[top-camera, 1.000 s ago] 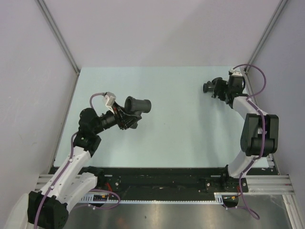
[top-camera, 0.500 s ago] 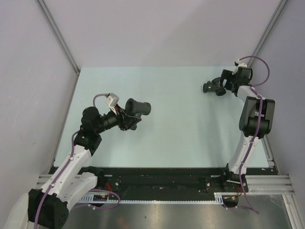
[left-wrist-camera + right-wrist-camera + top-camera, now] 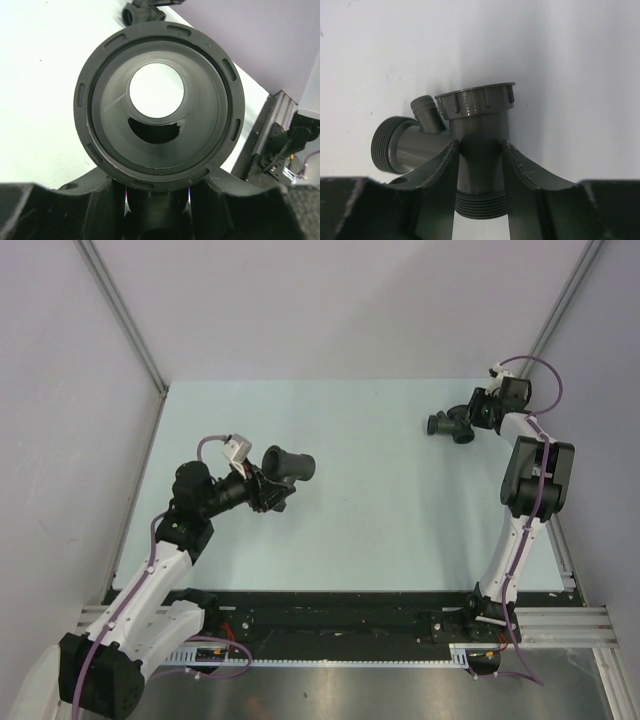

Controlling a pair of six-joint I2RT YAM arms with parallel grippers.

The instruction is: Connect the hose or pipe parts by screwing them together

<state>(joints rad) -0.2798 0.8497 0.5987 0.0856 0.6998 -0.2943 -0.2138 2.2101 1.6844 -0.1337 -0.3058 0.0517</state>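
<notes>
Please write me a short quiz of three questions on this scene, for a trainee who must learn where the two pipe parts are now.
1. Which jaws hold the tube? A. left jaws B. right jaws C. neither
2. True or false: the fitting is already screwed onto the tube.
3. Fill in: the fitting is near the far ___ corner of the table.
Key: 1 A; 2 false; 3 right.

right gripper (image 3: pixel 480 150): its jaws, wide apart a second ago, now close on the neck of the branched fitting (image 3: pixel 475 107). right arm (image 3: pixel 530 480): earlier folded low at the elbow, it now stands stretched out, wrist farther back and right.
</notes>
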